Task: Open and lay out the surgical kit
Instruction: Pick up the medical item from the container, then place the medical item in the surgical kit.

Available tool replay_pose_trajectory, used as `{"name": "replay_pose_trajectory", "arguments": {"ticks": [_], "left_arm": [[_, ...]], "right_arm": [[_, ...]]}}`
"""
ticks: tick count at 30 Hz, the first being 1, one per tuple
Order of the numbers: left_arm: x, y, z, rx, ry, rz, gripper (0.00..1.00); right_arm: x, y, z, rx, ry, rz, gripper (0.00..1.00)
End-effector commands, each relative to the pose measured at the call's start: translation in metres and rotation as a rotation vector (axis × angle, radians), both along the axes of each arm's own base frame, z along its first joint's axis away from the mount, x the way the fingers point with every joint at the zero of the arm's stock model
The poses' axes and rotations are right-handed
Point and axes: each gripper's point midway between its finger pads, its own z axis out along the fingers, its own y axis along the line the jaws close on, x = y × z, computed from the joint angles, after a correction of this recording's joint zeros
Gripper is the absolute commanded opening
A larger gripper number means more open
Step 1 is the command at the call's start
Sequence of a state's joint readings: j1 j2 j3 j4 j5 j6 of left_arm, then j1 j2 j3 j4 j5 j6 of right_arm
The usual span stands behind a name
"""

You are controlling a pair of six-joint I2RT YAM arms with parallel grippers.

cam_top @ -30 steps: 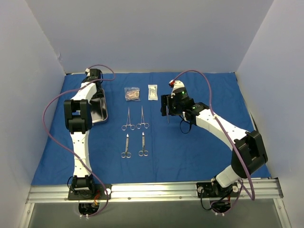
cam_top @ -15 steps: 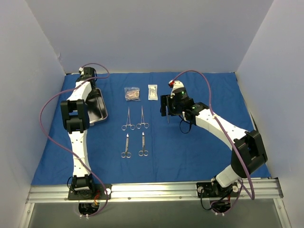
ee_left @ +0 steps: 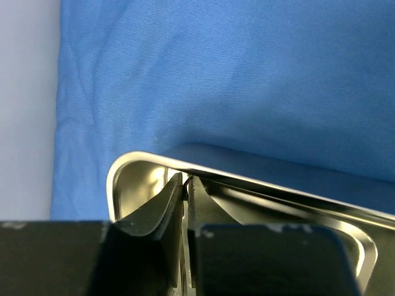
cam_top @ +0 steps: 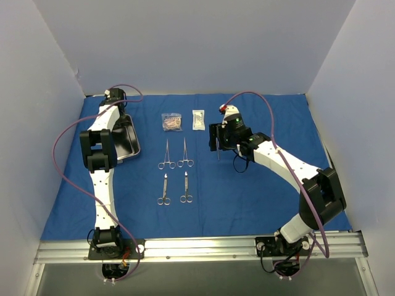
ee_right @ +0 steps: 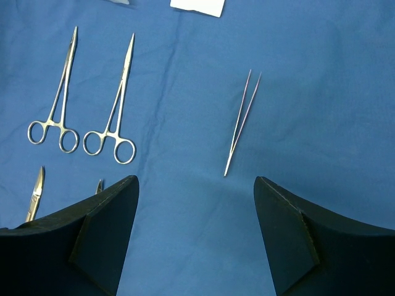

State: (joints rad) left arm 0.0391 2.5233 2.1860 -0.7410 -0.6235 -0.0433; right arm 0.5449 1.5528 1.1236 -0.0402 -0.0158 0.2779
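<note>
The blue cloth wrap (cam_top: pixel 247 197) lies spread flat over the table. On it at the left stands the steel tray (cam_top: pixel 128 139), and my left gripper (ee_left: pixel 186 179) reaches into its back corner just under the rim (ee_left: pixel 247 182). Its jaws are pressed nearly together with a thin steel strip, seemingly tweezers, between them. My right gripper (ee_right: pixel 196 179) hovers open over the cloth, and one pair of tweezers (ee_right: pixel 242 122) lies just beyond its fingertips. Two ring-handled clamps (cam_top: pixel 166 154) (cam_top: pixel 185 154) lie mid-cloth, two scissors (cam_top: pixel 164 190) (cam_top: pixel 186 188) below them, and one clear packet and one white packet behind.
Pale walls close in the table at the left, back and right. A metal rail (cam_top: pixel 197 246) carrying both arm bases runs along the near edge. Purple cables (cam_top: pixel 62 142) (cam_top: pixel 278 123) loop off both arms.
My left gripper has shifted a little left toward the tray's back corner and its jaws have closed. The right arm and the laid-out instruments have not moved.
</note>
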Motion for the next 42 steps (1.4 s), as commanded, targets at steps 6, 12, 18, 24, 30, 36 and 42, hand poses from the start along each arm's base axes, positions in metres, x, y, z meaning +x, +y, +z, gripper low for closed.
{"name": "replay_pose_trajectory", "arguments": {"ticks": [6, 12, 18, 24, 30, 36, 42], "left_arm": [[0.009, -0.005, 0.027, -0.025, -0.055, 0.001, 0.02], [0.019, -0.013, 0.075, -0.044, -0.155, -0.01, 0.02], [0.021, -0.023, 0.109, -0.11, -0.239, 0.005, 0.02], [0.014, -0.047, 0.148, -0.255, -0.331, 0.011, 0.02], [0.007, -0.111, 0.182, -0.475, -0.427, -0.056, 0.02], [-0.018, -0.178, 0.223, -0.647, -0.526, -0.122, 0.02], [-0.043, -0.239, 0.25, -0.778, -0.593, -0.183, 0.02]], "right_arm": [[0.009, -0.002, 0.016, 0.001, -0.047, 0.0, 0.7], [0.01, -0.002, 0.022, 0.001, -0.062, 0.006, 0.7], [0.008, -0.001, 0.029, 0.004, -0.076, 0.019, 0.7], [0.006, 0.015, 0.045, 0.067, -0.09, 0.09, 0.7], [0.001, 0.048, 0.065, 0.167, -0.092, 0.2, 0.7], [0.002, 0.089, 0.09, 0.279, -0.114, 0.266, 0.7], [0.0, 0.12, 0.107, 0.35, -0.099, 0.319, 0.69]]}}
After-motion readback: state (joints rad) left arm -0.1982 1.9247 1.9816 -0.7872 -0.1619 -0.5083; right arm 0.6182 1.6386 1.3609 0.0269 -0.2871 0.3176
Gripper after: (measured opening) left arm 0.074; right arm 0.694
